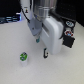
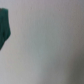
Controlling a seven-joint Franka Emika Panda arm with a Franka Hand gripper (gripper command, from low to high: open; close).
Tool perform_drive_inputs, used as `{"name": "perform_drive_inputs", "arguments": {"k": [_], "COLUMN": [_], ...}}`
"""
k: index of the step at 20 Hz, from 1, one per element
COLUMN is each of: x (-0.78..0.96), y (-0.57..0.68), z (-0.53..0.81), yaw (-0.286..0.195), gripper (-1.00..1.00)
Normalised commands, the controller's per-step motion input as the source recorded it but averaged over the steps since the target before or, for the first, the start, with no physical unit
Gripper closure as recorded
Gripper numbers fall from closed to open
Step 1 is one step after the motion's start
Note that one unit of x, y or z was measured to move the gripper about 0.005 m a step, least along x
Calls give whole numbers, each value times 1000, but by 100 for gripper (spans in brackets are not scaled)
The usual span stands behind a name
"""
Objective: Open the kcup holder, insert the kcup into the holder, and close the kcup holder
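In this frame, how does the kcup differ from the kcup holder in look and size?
The kcup is tiny, the kcup holder far larger. The kcup is white with a green top; the kcup holder is black and boxy. The kcup is nearer the camera than the kcup holder. Both rest on the white table.

Ext cam high, angled down; wrist cam close on table (image 2: 50, 45).
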Motion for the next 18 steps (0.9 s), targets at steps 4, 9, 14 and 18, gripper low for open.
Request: {"name": "perform_drive_inputs", "arguments": {"k": [4,9,14,18], "x": [-5,-51,-132,-139], "y": [-431,-443,-436,-453], "z": [-45,-158,-223,-316], "yaw": [-295,-292,-289,-290], "gripper": [-100,-100,-100,-100]}}
